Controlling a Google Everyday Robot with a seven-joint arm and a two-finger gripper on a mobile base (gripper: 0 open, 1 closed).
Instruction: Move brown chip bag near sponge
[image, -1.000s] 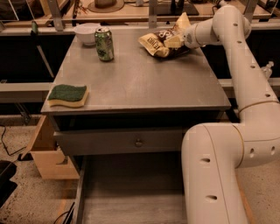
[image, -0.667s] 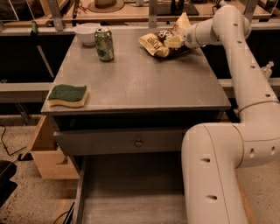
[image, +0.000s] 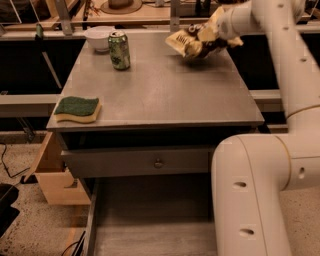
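Observation:
The brown chip bag (image: 185, 44), crinkly with a dark middle and pale yellow ends, hangs tilted just above the far right part of the grey table (image: 160, 95). My gripper (image: 207, 36) is shut on the bag's middle. The sponge (image: 77, 108), green on top with a yellow base, lies at the table's front left corner, far from the bag.
A green soda can (image: 119, 50) and a white bowl (image: 98, 38) stand at the far left of the table. My white arm (image: 280, 80) runs down the right side. An open drawer (image: 150, 220) sticks out below the table, with a wooden box (image: 52, 175) at lower left.
The chip bag has come off the table top, a little up and to the right, in the gripper. The sponge, can and bowl have not moved.

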